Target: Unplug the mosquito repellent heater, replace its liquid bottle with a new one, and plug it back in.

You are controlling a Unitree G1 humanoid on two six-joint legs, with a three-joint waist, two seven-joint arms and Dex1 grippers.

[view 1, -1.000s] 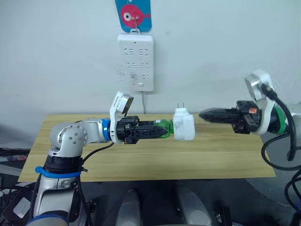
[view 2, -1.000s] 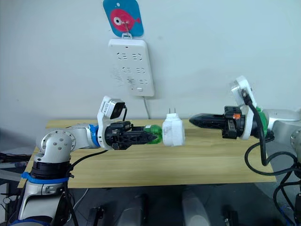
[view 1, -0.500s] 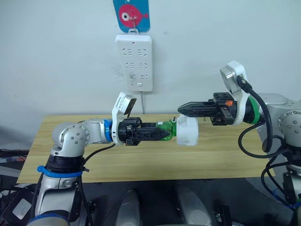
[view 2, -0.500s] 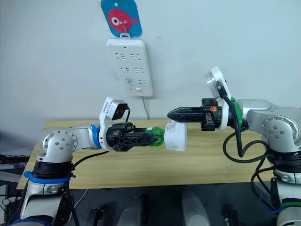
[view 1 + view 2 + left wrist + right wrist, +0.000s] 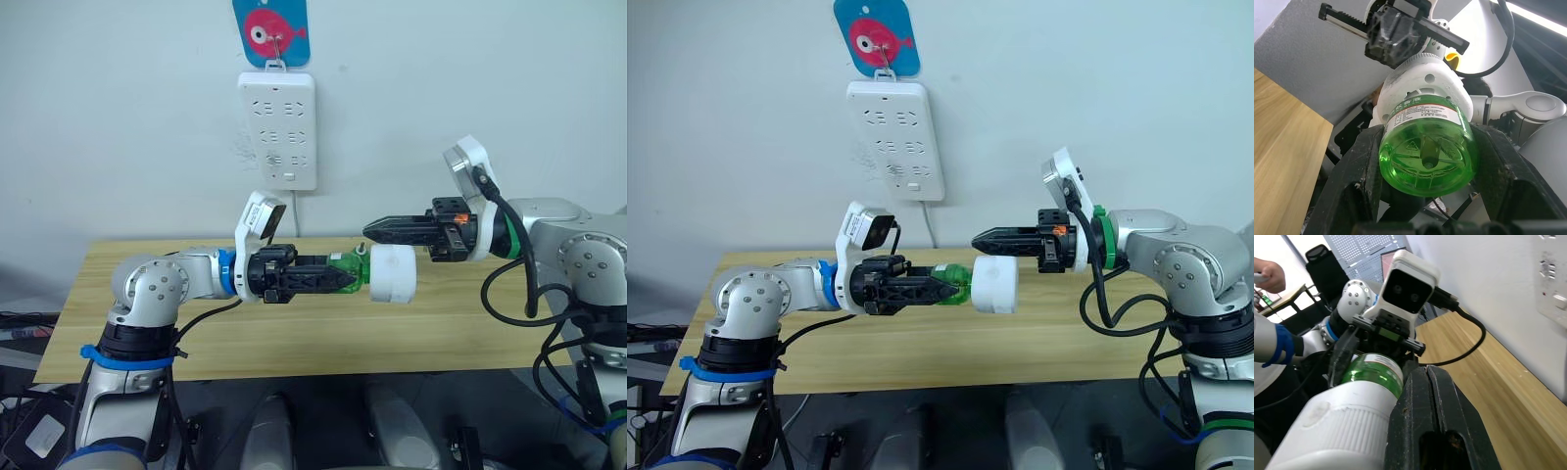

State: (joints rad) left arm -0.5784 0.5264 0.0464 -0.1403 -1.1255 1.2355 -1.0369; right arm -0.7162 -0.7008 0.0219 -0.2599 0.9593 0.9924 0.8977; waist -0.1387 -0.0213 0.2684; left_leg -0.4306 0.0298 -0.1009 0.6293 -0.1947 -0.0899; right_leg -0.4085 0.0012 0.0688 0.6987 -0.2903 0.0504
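We hold the mosquito repellent heater (image 5: 393, 273) in mid-air above the desk (image 5: 294, 333), unplugged and well clear of the power strip (image 5: 277, 129) on the wall. Our left pincer (image 5: 338, 278) is clamped on the green liquid bottle (image 5: 1426, 147), its two fingers pressing the bottle's sides, with the white heater body screwed on at the far end of the bottle, just beyond that pincer's tips.

What has changed is on the other side. A second ago our right pincer (image 5: 377, 230) hung just short of the heater, to its right. It has since swung in, and its tip now lies over the top of the heater, touching or very nearly touching the white shell. Its fingers are pressed together into a narrow point, gripping nothing. The heater has also turned in our left pincer's grip: the two metal prongs that stood up a second ago no longer stand above the body.

We judge that the unplugging is done and the bottle swap is at hand. For the heater to come off the bottle, our right pincer would have to spread and take hold of the shell while the left keeps the bottle fixed; as it stands, pinched narrow, it can only press or steady.
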